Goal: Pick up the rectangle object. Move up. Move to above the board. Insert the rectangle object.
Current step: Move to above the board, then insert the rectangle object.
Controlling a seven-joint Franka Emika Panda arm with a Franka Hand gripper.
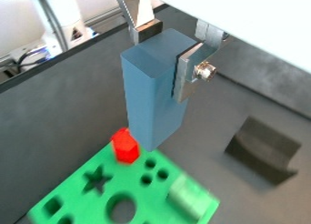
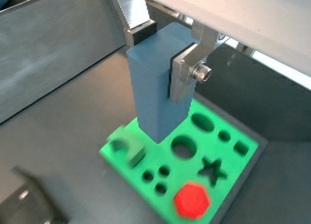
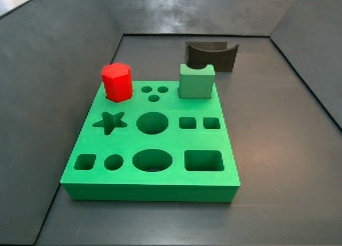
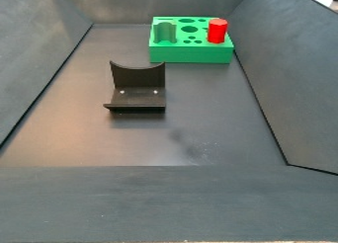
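High above the board (image 1: 73, 205), our gripper (image 1: 170, 47) is closed on the rectangle object (image 1: 152, 91), its silver fingers (image 1: 191, 71) clamping the upper sides so the block hangs upright and its lower end is free to enter a hole. We judge the carry is nearly over the board. Neither side view shows the gripper. On the board stand a red hexagonal prism (image 3: 116, 82) and a light-green block (image 3: 198, 81); a dark arch-shaped block (image 4: 133, 86) lies apart.
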